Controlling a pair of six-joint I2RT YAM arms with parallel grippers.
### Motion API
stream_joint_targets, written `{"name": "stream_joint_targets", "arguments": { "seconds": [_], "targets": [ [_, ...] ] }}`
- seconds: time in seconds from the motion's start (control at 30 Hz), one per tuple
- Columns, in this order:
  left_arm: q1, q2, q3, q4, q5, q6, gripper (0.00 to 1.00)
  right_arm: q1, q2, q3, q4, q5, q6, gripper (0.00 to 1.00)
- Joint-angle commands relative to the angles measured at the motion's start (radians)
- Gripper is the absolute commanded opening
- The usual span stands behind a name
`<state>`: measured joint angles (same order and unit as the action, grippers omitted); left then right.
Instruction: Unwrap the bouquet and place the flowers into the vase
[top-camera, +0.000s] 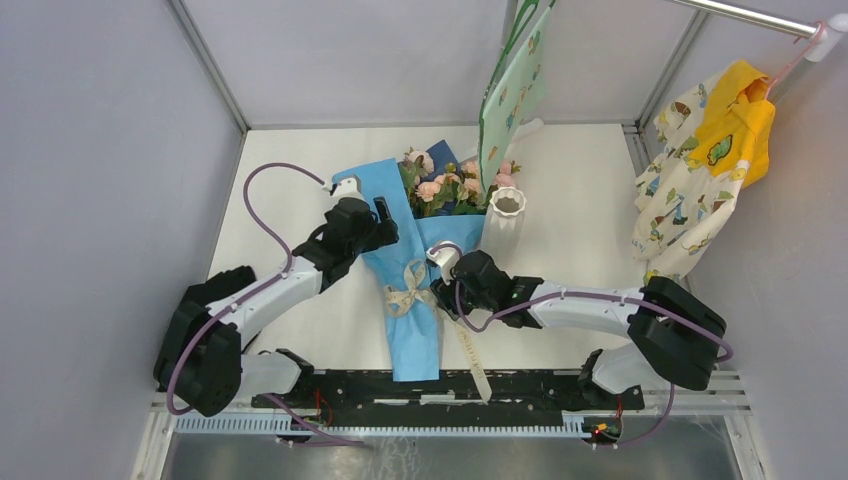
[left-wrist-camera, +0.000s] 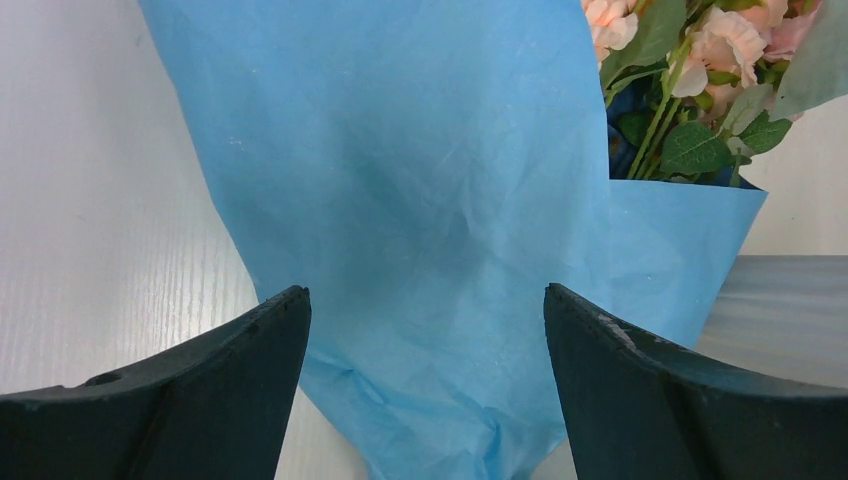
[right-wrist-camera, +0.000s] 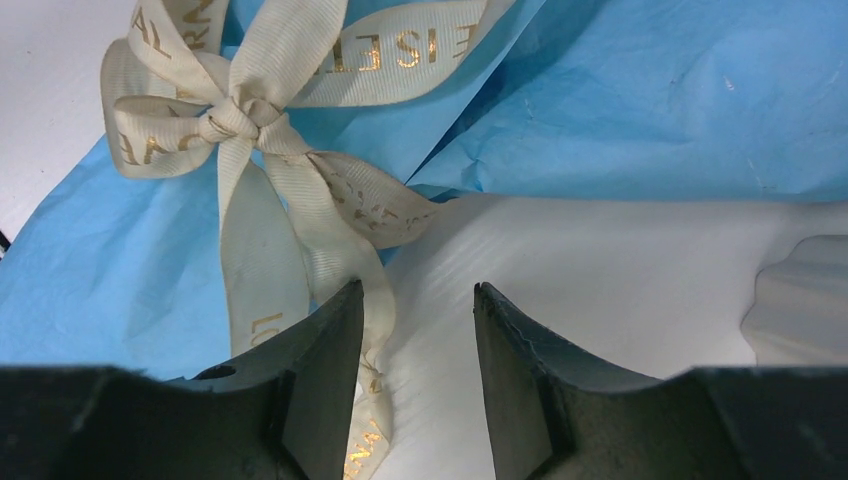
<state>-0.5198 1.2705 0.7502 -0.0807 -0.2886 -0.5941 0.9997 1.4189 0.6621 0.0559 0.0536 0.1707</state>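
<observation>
Bouquet of pink and peach roses in light blue paper (top-camera: 402, 262) lies flat on the white surface (top-camera: 320, 335), narrow end near, blooms far. Pink and peach roses with green leaves (top-camera: 437, 186) spill from the far end, navy lining showing behind them. Cream ribbon with gold lettering (right-wrist-camera: 240, 120) tied in a bow round the narrow part, one tail trailing toward the near edge. Small white ribbed ceramic vase (top-camera: 506, 216) stands upright just right of the blooms, mouth empty. Left hand (left-wrist-camera: 425, 385) over the left side of the paper, fingers spread wide, nothing between them. Right hand (right-wrist-camera: 418, 300) low at the bow from the right, fingers drawn to a narrow gap; a ribbon tail runs along the inner edge of one finger (right-wrist-camera: 325, 350), surface visible in the gap, no grip seen. Green patterned cloth (top-camera: 517, 92) hangs behind the vase.
</observation>
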Motion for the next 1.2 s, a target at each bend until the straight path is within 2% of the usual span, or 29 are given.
{"name": "stream_joint_targets", "arguments": {
  "seconds": [0.0, 0.2, 0.33, 0.5, 0.8, 1.17],
  "targets": [
    [-0.01, -0.024, -0.012, 0.062, -0.035, 0.017, 0.91, 0.004, 0.018, 0.001, 0.077, -0.017, 0.028, 0.5],
    [-0.013, 0.013, -0.029, 0.076, -0.044, 0.01, 0.91, 0.012, -0.022, -0.024, 0.094, -0.049, 0.06, 0.48],
    [-0.013, 0.026, -0.041, 0.076, -0.052, 0.001, 0.91, 0.022, -0.081, -0.029, 0.067, -0.051, 0.067, 0.51],
    [-0.015, 0.031, -0.048, 0.076, -0.059, -0.003, 0.91, 0.03, -0.119, -0.058, 0.073, -0.132, 0.09, 0.56],
    [-0.019, 0.016, -0.056, 0.076, -0.064, -0.006, 0.91, 0.03, -0.058, -0.076, 0.089, 0.006, 0.052, 0.57],
    [-0.023, 0.032, -0.053, 0.076, -0.069, -0.01, 0.91, 0.029, 0.017, -0.099, 0.15, -0.012, 0.046, 0.57]
  ]
}}
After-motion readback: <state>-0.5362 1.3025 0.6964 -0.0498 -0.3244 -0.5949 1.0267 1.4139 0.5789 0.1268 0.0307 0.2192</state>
